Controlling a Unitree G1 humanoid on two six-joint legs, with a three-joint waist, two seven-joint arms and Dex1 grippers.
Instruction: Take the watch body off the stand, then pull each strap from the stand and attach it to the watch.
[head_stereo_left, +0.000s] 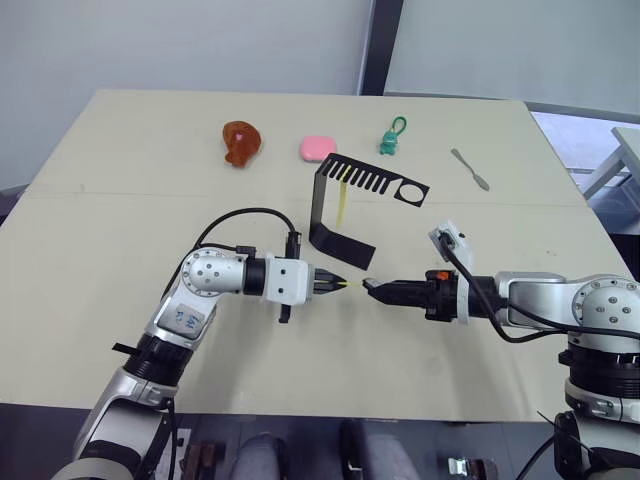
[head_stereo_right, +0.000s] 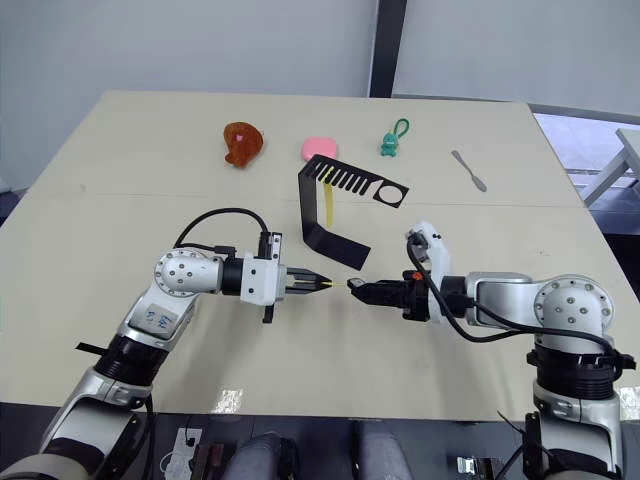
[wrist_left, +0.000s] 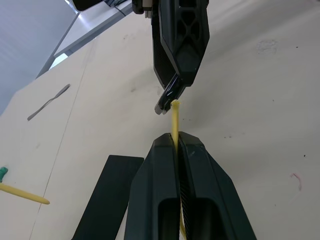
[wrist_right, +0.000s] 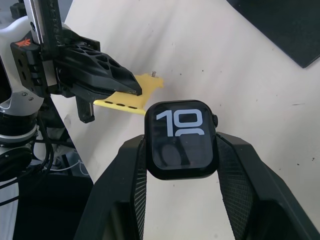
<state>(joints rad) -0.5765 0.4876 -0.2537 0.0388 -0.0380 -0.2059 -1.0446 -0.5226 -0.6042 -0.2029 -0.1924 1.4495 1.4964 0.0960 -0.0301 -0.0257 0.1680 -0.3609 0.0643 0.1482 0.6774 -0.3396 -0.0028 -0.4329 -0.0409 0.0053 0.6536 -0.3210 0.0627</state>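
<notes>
Above the table, left pincer (head_stereo_left: 335, 284) clamps a strap (wrist_right: 131, 95) — right pincer (wrist_right: 181, 150) clamps the watch body (wrist_right: 181, 140).

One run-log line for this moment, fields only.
left gripper: shut on yellow holed strap | right gripper: shut on dark rounded-square watch body | strap end at watch edge | second yellow strap on black bent-sheet stand

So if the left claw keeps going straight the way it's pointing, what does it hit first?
Most likely the watch body held in the right claw. The left claw and its yellow strap point straight at it, nearly touching.
</notes>
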